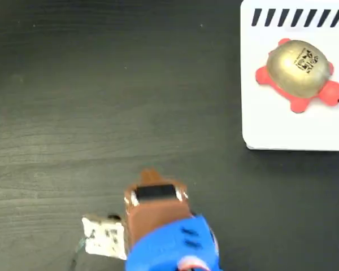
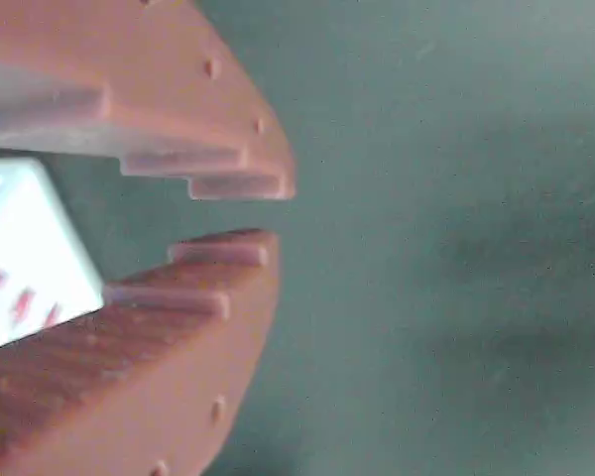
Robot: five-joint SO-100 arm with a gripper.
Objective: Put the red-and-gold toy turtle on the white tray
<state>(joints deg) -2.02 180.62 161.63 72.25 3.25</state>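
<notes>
The red-and-gold toy turtle (image 1: 298, 69) lies on the white tray (image 1: 274, 125) at the top right of the fixed view. Its gold shell faces up and its red head points to the lower right. My gripper (image 1: 151, 176) is far from it, low in the middle of the picture, over the dark table. In the wrist view the brown fingers of the gripper (image 2: 268, 213) stand almost together, with only a thin slit at the tips and nothing held between them.
The dark wood-grain table (image 1: 101, 101) fills most of the fixed view. A small white labelled block (image 1: 104, 236) sits at the left side of the blue arm (image 1: 172, 248). The tray runs off the right edge of the picture.
</notes>
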